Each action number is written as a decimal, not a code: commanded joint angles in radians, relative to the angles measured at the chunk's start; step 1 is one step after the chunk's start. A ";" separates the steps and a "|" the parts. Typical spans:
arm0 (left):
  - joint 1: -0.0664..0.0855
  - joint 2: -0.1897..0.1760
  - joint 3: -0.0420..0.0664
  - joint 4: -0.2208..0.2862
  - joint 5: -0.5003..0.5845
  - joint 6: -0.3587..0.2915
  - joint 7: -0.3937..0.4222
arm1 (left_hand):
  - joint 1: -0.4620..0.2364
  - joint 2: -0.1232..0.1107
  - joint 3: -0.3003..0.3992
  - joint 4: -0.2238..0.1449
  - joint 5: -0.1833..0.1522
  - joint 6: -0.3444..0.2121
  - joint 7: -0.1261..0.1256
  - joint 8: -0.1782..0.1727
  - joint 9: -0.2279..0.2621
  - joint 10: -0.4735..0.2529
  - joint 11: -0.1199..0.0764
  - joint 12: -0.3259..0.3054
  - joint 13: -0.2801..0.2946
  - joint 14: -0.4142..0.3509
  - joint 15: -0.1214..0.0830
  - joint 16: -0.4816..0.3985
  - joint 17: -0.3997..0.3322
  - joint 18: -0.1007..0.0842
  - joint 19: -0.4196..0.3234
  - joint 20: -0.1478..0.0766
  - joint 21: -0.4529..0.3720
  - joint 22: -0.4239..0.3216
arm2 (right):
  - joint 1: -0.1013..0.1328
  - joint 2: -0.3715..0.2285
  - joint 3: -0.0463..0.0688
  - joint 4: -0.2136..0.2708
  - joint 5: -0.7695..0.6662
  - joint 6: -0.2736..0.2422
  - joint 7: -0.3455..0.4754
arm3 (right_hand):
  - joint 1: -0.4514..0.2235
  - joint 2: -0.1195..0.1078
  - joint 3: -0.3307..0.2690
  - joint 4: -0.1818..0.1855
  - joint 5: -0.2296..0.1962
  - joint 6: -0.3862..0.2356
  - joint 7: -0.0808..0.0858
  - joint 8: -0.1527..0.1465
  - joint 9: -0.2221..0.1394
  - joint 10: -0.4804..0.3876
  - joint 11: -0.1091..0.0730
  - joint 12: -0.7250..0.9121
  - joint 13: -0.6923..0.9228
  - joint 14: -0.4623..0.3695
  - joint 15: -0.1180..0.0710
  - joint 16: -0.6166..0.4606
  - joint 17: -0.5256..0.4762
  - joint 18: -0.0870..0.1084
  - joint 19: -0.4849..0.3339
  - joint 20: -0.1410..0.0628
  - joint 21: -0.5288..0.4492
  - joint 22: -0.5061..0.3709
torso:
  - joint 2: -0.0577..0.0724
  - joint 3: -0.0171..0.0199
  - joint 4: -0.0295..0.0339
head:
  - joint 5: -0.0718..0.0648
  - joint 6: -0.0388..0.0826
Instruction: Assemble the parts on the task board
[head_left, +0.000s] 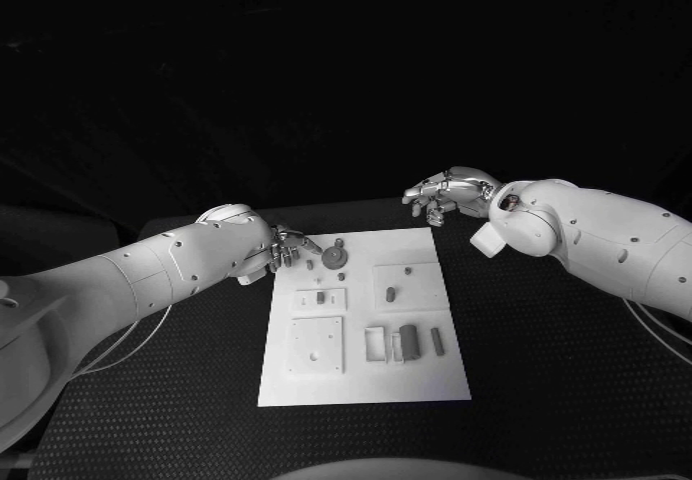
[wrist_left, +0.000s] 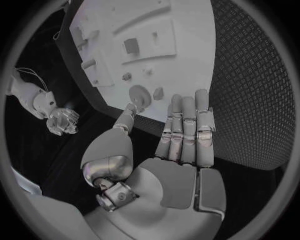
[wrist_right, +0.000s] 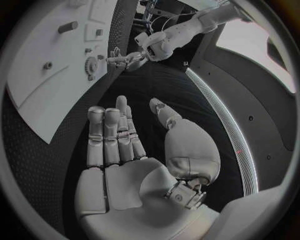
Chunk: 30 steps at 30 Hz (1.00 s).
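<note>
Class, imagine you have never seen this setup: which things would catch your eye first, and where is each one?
The flat white rectangular task board stands out first, lying in the middle of the black table with small grey parts and recessed panels on it. Next comes the left silver robot hand at the board's far left corner, fingers apart beside a round grey disc-shaped part. The right silver robot hand hangs beyond the board's far right corner, holding nothing.

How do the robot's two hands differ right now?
The left robot hand reaches over the white board's far left corner, fingertips near a round disc. The right robot hand hovers beyond the board's far edge, over black table. Both look empty, with fingers straight.
</note>
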 joint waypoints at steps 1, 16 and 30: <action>0.000 0.007 0.000 -0.001 0.005 0.010 0.008 | 0.010 0.020 0.017 -0.007 -0.002 0.021 -0.007 0.013 0.000 0.015 -0.007 0.012 0.000 0.012 -0.007 0.012 0.004 0.050 0.016 -0.004 0.008 0.006 | 0.000 0.002 0.001 0.000 -0.004 0.016 0.005 | -0.010 0.003 0.005 -0.001 0.004 0.000 0.007 -0.002 0.002 -0.006 -0.004 0.007 -0.001 -0.003 -0.005 0.003 -0.002 0.047 0.000 -0.009 -0.007 0.011 | 0.001 0.0006 0.0009 | -0.002 0.000; -0.013 0.028 -0.002 -0.036 -0.005 0.006 0.021 | 0.070 0.061 0.121 0.006 -0.002 0.092 -0.036 0.047 -0.010 0.079 -0.036 0.054 0.009 0.073 -0.042 0.052 0.026 0.043 0.077 -0.034 0.050 0.050 | 0.000 0.000 0.001 0.005 -0.007 0.014 0.003 | -0.010 0.003 0.005 -0.001 0.004 0.000 0.007 -0.002 0.002 -0.006 -0.004 0.007 -0.002 -0.003 -0.005 0.003 -0.002 0.047 0.000 -0.009 -0.007 0.011 | 0.002 0.0011 0.0007 | -0.007 -0.008; -0.028 0.046 -0.002 -0.059 0.011 0.002 0.038 | 0.060 0.053 0.125 0.010 -0.003 0.098 -0.039 0.051 -0.012 0.085 -0.039 0.056 0.008 0.078 -0.045 0.054 0.028 0.041 0.081 -0.039 0.052 0.057 | 0.000 -0.001 0.001 0.008 -0.008 0.014 0.003 | -0.010 0.003 0.005 -0.001 0.004 0.000 0.007 -0.002 0.002 -0.006 -0.004 0.007 -0.002 -0.003 -0.005 0.003 -0.002 0.047 0.000 -0.009 -0.007 0.011 | 0.001 0.0005 0.0005 | -0.010 -0.014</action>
